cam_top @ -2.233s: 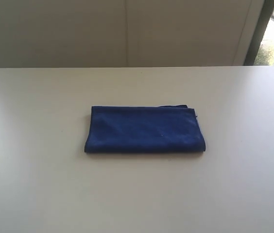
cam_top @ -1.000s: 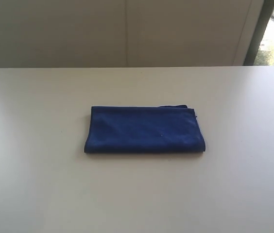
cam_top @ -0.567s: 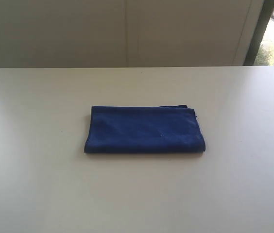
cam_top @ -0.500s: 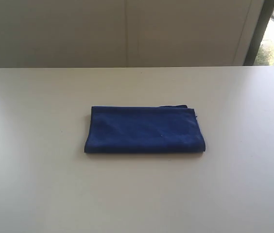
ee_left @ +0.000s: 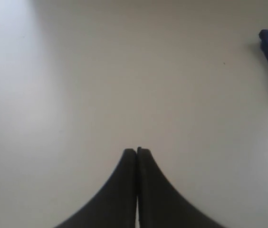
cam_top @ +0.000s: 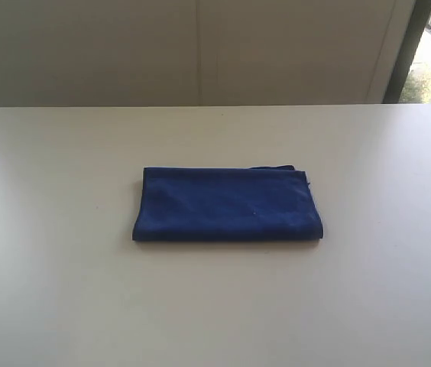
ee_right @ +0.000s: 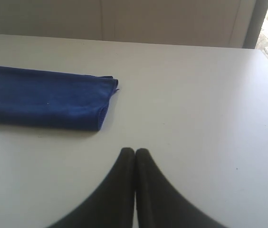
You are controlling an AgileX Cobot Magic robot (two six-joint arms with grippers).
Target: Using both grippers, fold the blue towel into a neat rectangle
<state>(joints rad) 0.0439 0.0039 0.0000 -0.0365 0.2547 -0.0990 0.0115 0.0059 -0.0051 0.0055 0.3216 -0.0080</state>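
Lying folded rectangular, the blue towel (cam_top: 227, 205) sits apart from left gripper (ee_left: 137, 151) and right gripper (ee_right: 135, 151), both clenched.

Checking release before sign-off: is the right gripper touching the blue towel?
Apart. The right wrist view shows a strip of table between the shut right gripper and the blue towel.
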